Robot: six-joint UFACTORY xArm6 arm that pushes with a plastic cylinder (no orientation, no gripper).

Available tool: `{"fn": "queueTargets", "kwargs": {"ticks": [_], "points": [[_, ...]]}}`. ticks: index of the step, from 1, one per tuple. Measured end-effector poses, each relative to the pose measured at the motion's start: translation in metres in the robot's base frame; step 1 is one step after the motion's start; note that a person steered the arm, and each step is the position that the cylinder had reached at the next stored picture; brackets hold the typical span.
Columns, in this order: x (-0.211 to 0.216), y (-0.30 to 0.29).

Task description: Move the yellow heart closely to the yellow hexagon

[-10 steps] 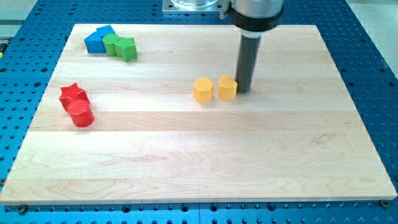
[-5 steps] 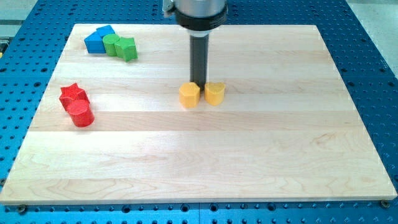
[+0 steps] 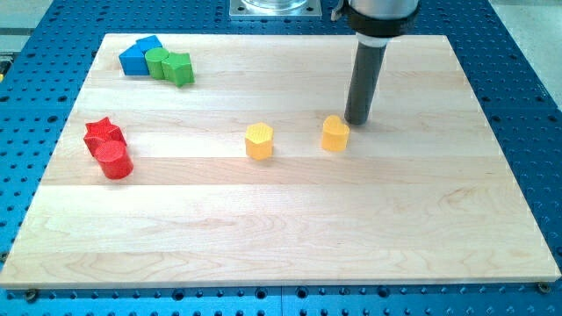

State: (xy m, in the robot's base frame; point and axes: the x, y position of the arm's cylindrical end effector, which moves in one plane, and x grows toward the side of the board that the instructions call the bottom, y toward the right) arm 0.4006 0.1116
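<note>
Tip just beside yellow heart, hexagon apart.

My tip rests on the counter just up and to the view's right of the yellow heart, close beside it. The dark rod stands upright, rising to a wider collar at the view's top.
</note>
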Motion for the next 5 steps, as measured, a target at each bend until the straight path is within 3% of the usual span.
{"fn": "queueTargets", "kwargs": {"ticks": [2,5], "points": [[0.055,-0.062],[0.055,-0.122]]}}
